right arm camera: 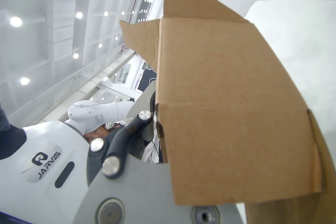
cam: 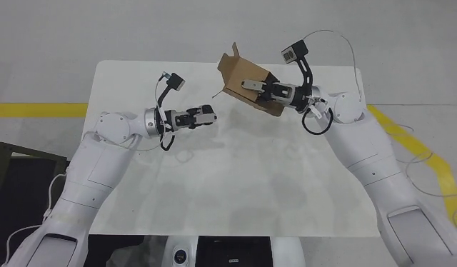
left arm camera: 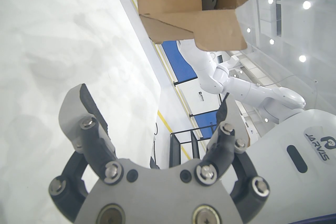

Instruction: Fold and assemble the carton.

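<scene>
Top view: we note the right arm bent inward over the far side of the desk (cam: 214,188), with the right gripper (cam: 253,87) clamped on one wall of the carton (cam: 239,78). The carton is tilted and its flaps are loose. The left arm points towards the carton; the left gripper (cam: 206,115) is near it but apart.
Left wrist view: its fingers (left arm camera: 78,109) are spread and hold nothing. The carton hangs clear of the desk.
Right wrist view: the carton wall sits between the right gripper's jaws.

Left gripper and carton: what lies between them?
Top view: bare table between left gripper and carton, plus a carton flap seen edge-on.
</scene>
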